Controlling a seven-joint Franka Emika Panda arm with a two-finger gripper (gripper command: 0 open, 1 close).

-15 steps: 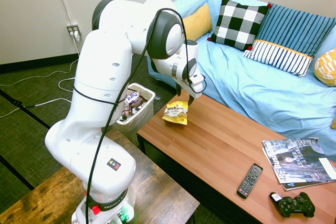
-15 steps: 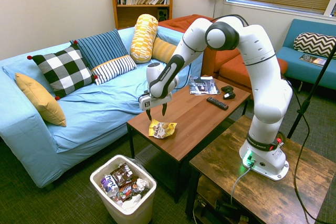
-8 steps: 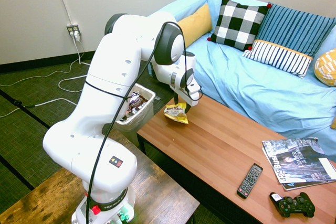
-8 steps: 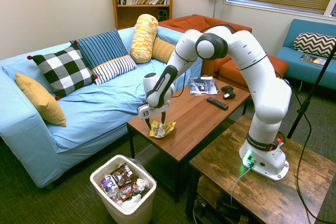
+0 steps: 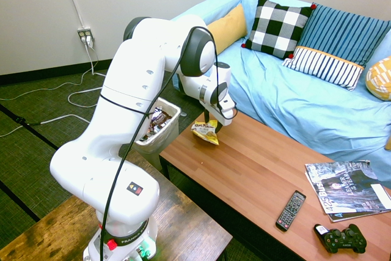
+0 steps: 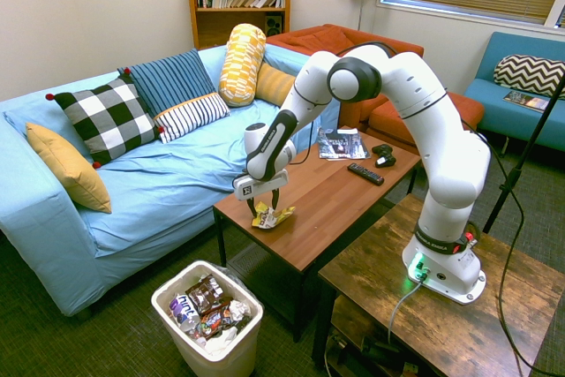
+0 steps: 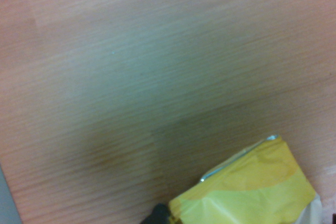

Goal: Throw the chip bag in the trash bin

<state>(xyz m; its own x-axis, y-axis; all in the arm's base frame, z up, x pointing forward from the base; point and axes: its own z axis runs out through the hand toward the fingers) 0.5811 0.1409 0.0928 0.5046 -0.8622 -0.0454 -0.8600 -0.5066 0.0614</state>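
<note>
The white arm's two-finger gripper (image 6: pixel 262 211) points straight down with its fingers spread, straddling the small crinkly yellow-and-white chip bag (image 6: pixel 273 216), not yet pinching it. The bag lies directly beneath it at the end of the long reddish-brown wooden coffee table (image 6: pixel 344 192), its long axis running roughly along the table's long edge. The white rounded plastic trash bin (image 6: pixel 190 333), already holding dark wrappers, stands on the floor just past that end, below the tabletop. Beyond sits the light-blue covered sofa (image 6: pixel 159 174).
</note>
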